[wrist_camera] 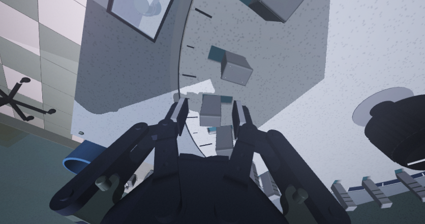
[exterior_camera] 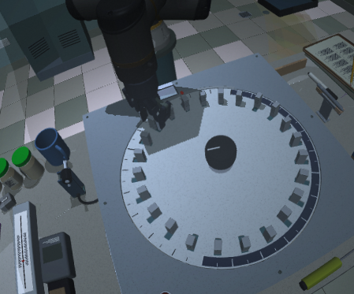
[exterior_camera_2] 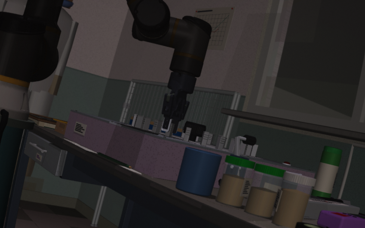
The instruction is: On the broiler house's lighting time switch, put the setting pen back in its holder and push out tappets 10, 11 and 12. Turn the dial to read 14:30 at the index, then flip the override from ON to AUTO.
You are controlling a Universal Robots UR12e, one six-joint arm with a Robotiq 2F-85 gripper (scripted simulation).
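Observation:
The time switch's round dial (exterior_camera: 220,177) lies flat on its grey panel, ringed by small grey tappets, with a black knob (exterior_camera: 220,153) at its centre. My gripper (exterior_camera: 156,119) (wrist_camera: 210,113) (exterior_camera_2: 169,128) is down at the dial's upper-left rim, open and holding nothing, with one grey tappet (wrist_camera: 210,110) standing between its fingers. Two more tappets (wrist_camera: 237,68) (wrist_camera: 275,1) follow along the rim beyond it. The setting pen (exterior_camera: 326,89) rests in its holder off the panel's right edge. A small window (exterior_camera: 166,91) sits on the panel just behind my gripper.
A blue mug (exterior_camera: 51,146) and green-lidded jars (exterior_camera: 27,165) stand left of the panel, with a small black device (exterior_camera: 71,183) and meters below them. A clipboard (exterior_camera: 345,65) lies far right, and a yellow-handled tool (exterior_camera: 321,274) lies at the lower right.

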